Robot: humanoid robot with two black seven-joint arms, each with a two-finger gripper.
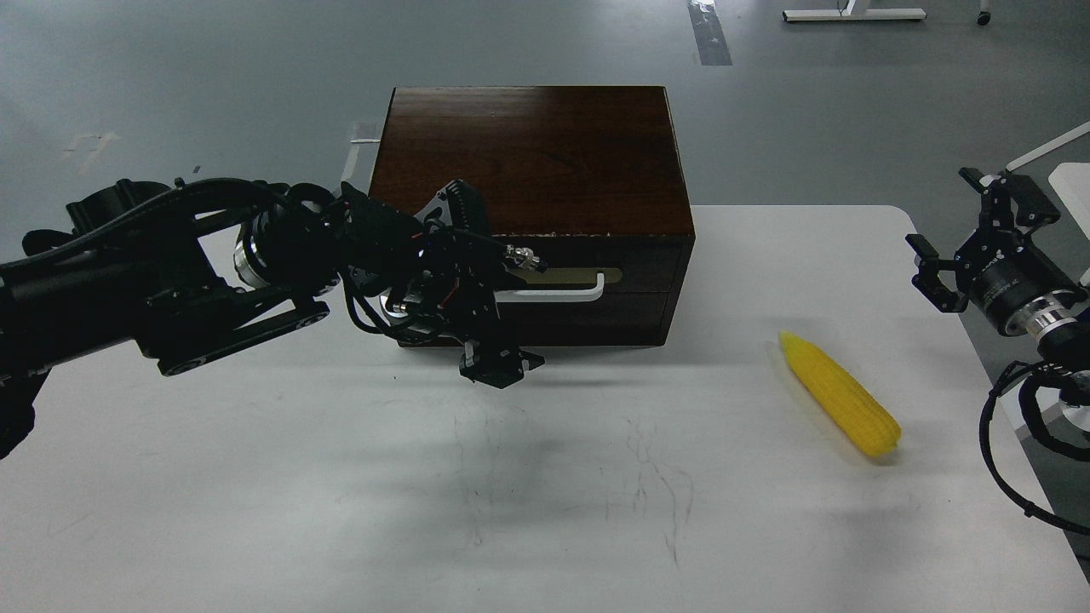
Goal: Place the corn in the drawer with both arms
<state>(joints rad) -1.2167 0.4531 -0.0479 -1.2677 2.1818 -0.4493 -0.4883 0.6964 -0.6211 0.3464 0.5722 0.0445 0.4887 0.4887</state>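
The yellow corn lies on the white table, to the right of the dark brown box, pointed end toward the back. The drawer in the box's front sits flush with it; its white bar handle shows on a tan plate. My left gripper is right in front of the handle's left end and hides it. Its fingers stand apart, one above and one below the handle's level. I cannot tell whether they touch the handle. My right gripper is open and empty over the table's right edge, beyond the corn.
My left arm stretches over the table's left half. Cables hang from the right arm at the right edge. Grey floor lies behind the box, with a white frame far back.
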